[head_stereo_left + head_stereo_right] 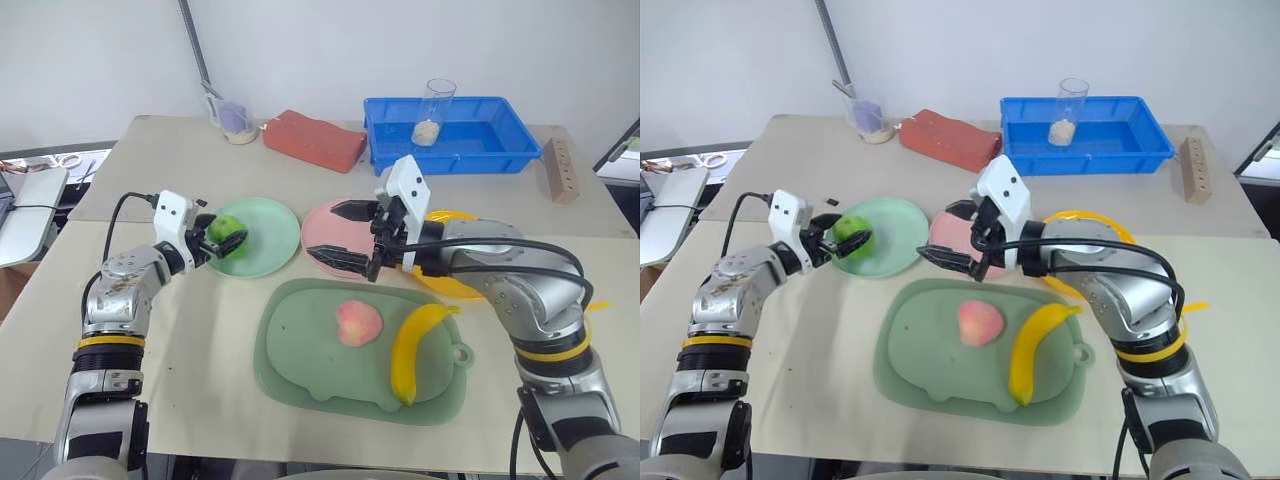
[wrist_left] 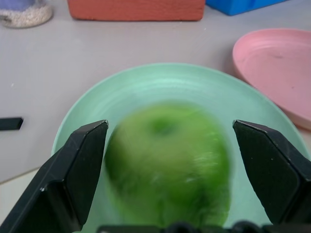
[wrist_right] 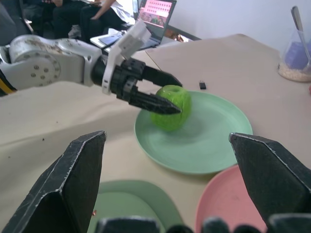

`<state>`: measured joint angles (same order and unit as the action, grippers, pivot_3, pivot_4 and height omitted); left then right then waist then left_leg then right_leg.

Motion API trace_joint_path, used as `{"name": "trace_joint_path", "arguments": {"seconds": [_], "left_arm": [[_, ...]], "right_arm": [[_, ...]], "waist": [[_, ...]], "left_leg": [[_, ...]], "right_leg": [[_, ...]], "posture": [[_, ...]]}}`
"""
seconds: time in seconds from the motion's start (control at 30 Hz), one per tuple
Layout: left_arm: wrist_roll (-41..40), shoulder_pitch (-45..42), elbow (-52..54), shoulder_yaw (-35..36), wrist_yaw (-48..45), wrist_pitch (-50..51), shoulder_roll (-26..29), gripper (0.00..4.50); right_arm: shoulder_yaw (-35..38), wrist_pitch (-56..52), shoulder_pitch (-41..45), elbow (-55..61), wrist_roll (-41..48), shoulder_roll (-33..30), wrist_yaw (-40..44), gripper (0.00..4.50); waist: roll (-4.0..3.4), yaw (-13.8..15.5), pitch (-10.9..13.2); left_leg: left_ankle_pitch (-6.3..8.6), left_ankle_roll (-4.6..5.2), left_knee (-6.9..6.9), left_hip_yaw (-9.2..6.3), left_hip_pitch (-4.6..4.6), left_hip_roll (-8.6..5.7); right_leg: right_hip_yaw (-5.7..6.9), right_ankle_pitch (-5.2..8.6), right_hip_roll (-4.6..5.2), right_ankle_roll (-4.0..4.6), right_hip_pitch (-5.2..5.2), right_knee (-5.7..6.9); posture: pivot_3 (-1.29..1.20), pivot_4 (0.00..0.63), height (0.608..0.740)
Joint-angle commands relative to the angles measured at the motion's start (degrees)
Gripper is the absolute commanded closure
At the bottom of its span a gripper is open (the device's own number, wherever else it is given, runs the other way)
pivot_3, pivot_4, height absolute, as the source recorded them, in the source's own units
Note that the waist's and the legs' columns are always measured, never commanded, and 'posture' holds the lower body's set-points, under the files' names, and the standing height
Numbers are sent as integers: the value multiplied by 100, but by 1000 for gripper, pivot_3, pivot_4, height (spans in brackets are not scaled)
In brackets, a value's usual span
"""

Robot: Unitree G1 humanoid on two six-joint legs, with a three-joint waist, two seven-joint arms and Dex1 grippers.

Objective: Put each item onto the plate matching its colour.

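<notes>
My left arm reaches forward over the worktop (image 1: 180,400), its left gripper (image 1: 226,240) pointing inward over the near rim of the mint green plate (image 1: 272,238); its jaws stand apart, one finger on either side of the green apple (image 1: 226,228), which sits on that plate's left part; in the left wrist view there is a gap between each finger (image 2: 77,170) and the apple, so I cannot say they touch it. My right arm bends across from the right, the right gripper (image 1: 345,237) hanging above the pink plate (image 1: 325,232) with its jaws wide apart and nothing between them; it points toward the mint green plate and the left gripper. The pink plate lies just beside the mint green one; the yellow plate (image 1: 450,285) lies to its right, largely hidden under my right forearm. Nearer to me lies the dull-green tray (image 1: 300,360); the pink peach (image 1: 357,322) rests near its middle and the yellow banana (image 1: 412,350) on its right part, the two close but apart. Along the far edge stand a jar (image 1: 236,122), the red brick (image 1: 314,139), the blue bin (image 1: 480,150) with a clear cup (image 1: 433,112) in it, and a wooden block (image 1: 561,170) at the right; bare worktop lies to the left of the tray and between the plates and the far row.
</notes>
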<state>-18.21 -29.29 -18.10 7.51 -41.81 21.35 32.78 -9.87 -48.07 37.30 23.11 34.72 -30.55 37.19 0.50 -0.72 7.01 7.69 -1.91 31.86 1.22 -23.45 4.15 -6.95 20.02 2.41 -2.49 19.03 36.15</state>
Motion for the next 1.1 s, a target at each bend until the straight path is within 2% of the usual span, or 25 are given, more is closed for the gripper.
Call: {"name": "trace_joint_path", "arguments": {"seconds": [0.03, 0.17, 0.27, 0.37, 0.5, 0.63, 1.1], "left_arm": [[-282, -96, 585, 258, -397, 101, 385, 26], [-1149, 153, 1737, 427, -1124, 952, 816, 26], [-1436, 694, 2764, 257, -1650, 1144, 1181, 26], [-1223, 1420, 3850, -88, -2289, 594, 1625, 26], [-1351, 2130, 4775, -123, -2745, 211, 1829, 26], [-1338, 2407, 5070, -114, -2797, -119, 1766, 26], [-1305, 2579, 5050, -180, -2754, -209, 1754, 26]], "right_arm": [[124, 61, -131, 202, -68, -318, 266, 0], [-161, 105, -464, 408, -195, -1090, 982, 0], [-370, 141, -614, 448, -331, -1324, 1199, 0], [-594, 168, -755, 459, -493, -1415, 1353, 0], [-828, 278, -873, 414, -776, -1520, 1550, 0], [-998, 254, -949, 341, -1014, -1528, 1569, 0], [-1249, 173, -1186, 176, -1455, -1457, 1557, 0]], "waist": [[0, -3, 0], [0, 0, 0], [-4, -32, -2], [-6, -87, -3], [-2, -98, 0], [0, -53, 1], [0, -30, 1]], "left_leg": [[0, 0, 0, 0, -3, 0], [0, 0, -1, 1, -8, 0], [1, -1, -4, 4, 1, 1], [1, -1, -14, 5, 15, 4], [1, -1, -10, 6, 13, 7], [1, -1, -8, 9, 15, 7], [2, 0, -5, 16, 14, 10]], "right_leg": [[0, 0, -1, 0, -1, 1], [1, 0, 0, 0, 5, -4], [-3, 1, 2, 0, 4, -9], [-8, 1, 0, 4, 2, -9], [-7, 3, 1, 9, 4, -11], [-7, 4, 5, 12, 3, -16], [-8, 5, 5, 13, 4, -20]], "posture": [[0, 150, 740], [0, 150, 740], [0, 150, 740], [0, 150, 740], [0, 150, 740], [0, 150, 740], [0, 150, 740]]}}
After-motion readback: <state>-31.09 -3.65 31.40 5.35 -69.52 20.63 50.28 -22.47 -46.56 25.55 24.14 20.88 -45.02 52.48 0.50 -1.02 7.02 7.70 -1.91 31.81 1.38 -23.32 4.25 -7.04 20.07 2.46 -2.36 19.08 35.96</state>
